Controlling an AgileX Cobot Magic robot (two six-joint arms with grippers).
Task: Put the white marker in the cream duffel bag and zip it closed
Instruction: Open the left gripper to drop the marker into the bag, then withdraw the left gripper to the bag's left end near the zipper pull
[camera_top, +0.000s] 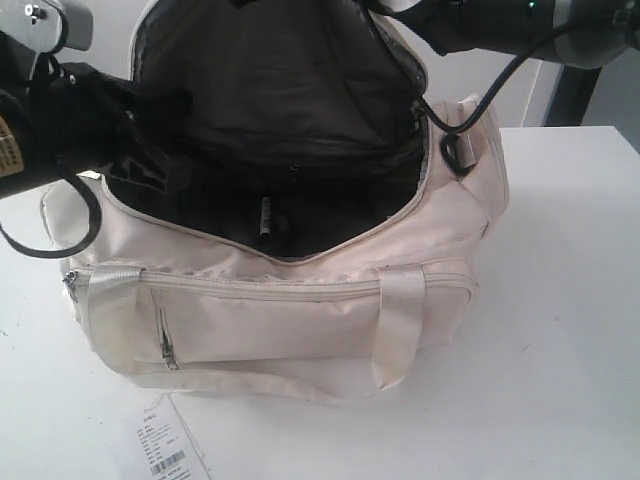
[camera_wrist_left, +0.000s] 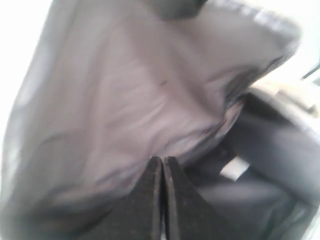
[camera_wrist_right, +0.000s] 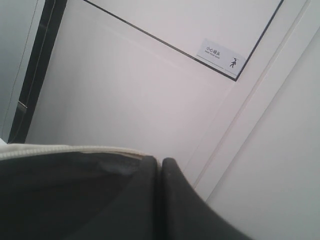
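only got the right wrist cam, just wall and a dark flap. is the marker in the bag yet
Observer: Yes, the white marker lies on the black lining inside the cream duffel bag.
Operator: zip done
Observer: No, the exterior view shows the main zip gaping wide open.
Operator: wheres the left hand
Observer: The left hand is shut, at the bag's left end with lining all around it.
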